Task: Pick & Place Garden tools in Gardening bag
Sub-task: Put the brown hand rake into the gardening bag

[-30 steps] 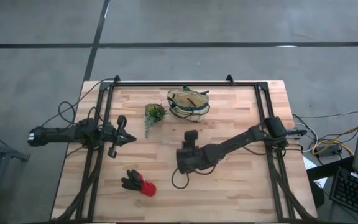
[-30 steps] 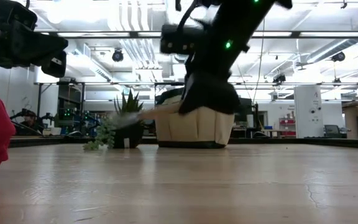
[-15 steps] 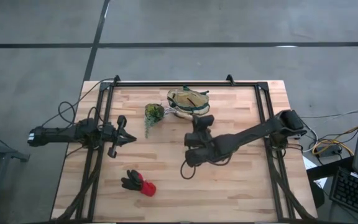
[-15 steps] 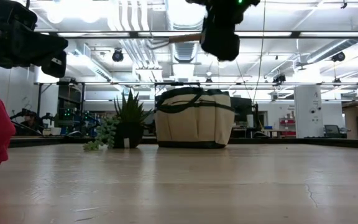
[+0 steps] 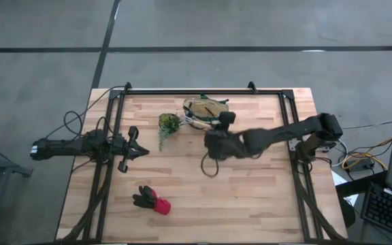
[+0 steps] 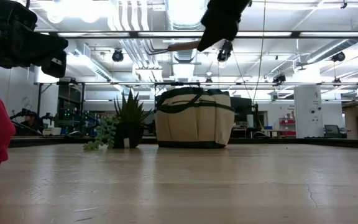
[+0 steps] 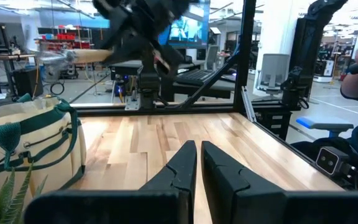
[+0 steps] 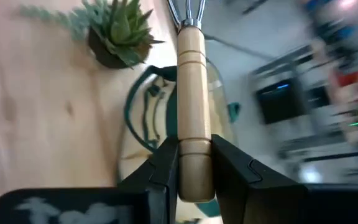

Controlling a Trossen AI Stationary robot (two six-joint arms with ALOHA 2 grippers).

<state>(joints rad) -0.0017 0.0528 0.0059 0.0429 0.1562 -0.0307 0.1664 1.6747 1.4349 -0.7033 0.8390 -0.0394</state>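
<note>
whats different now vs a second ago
The right hand, shut on the wooden-handled hand tool, rose from the table's middle and swung toward the gardening bag, now high beside it. The left hand, gloves and potted plant stayed put.

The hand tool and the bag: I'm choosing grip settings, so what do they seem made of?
The hand tool has a pale, smooth, turned wooden handle with grooved rings and shiny metal tines, clamped in the right gripper. The gardening bag looks like tan woven fabric, probably canvas, with dark green trim and soft, drooping handles.
</note>
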